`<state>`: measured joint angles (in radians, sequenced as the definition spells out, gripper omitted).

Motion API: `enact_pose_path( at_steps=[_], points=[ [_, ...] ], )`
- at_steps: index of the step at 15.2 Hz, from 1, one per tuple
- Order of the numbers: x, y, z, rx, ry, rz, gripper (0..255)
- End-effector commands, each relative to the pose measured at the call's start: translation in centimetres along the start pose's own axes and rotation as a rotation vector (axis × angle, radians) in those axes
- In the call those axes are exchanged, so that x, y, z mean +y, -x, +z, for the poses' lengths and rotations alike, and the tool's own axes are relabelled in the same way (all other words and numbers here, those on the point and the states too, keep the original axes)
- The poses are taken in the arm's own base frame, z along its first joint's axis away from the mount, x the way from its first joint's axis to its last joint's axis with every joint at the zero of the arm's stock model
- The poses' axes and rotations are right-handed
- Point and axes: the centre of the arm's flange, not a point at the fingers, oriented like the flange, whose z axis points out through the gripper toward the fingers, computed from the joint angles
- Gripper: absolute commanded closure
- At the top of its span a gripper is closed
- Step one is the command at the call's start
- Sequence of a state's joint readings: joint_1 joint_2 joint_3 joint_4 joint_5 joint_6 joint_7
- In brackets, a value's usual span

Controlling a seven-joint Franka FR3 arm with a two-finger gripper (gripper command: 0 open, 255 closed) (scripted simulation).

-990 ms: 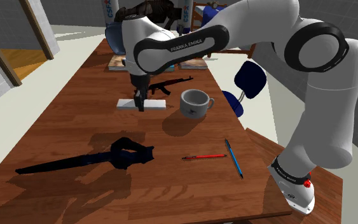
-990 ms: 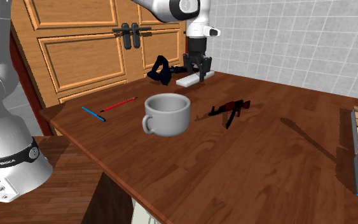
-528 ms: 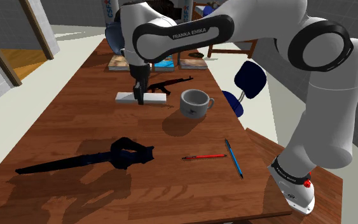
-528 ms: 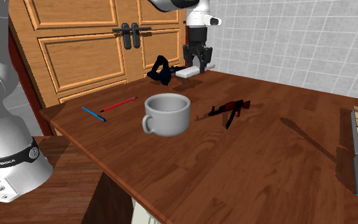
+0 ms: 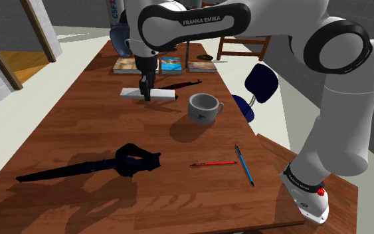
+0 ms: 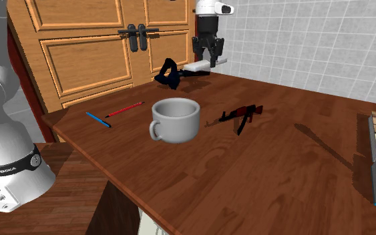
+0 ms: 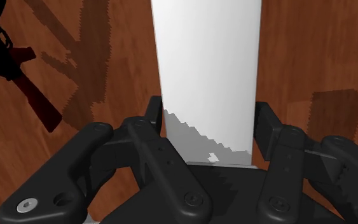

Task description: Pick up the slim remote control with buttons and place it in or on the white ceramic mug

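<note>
**Remote lifted, mug next**

Over the last 1 s we have raised the white remote (image 5: 164,95) clear of the worktop (image 5: 79,126). The hand (image 5: 146,93) is clamped across its middle, with its 2 fingers on the long sides. We judge the pick done and the carry still ahead. The mug (image 5: 203,108) stands apart toward the shoulder view's right, near the worktop's edge there. Bare wood lies between them, and a toy rifle (image 5: 182,84) sits just beyond that line.
</note>
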<state>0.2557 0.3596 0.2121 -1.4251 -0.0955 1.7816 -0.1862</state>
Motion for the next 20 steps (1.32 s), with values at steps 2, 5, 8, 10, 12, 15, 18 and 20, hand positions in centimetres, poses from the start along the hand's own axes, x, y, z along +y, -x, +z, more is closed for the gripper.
enact_pose_path(
  at_steps=[2,5,8,10,12,15,18,20],
  points=[
    [1.3,3.2,-0.2,0.0,0.0,0.0,255],
    [2.8,6.8,-0.2,0.0,0.0,0.0,255],
    [4.4,10.4,-0.2,0.0,0.0,0.0,255],
    [5.4,12.9,-0.2,0.0,0.0,0.0,255],
    [6.5,15.3,-0.2,0.0,0.0,0.0,255],
    [8.0,18.9,-0.1,0.0,0.0,0.0,255],
    [9.6,22.6,-0.1,0.0,0.0,0.0,255],
    [10.7,25.2,-0.1,0.0,0.0,0.0,255]
  ],
)
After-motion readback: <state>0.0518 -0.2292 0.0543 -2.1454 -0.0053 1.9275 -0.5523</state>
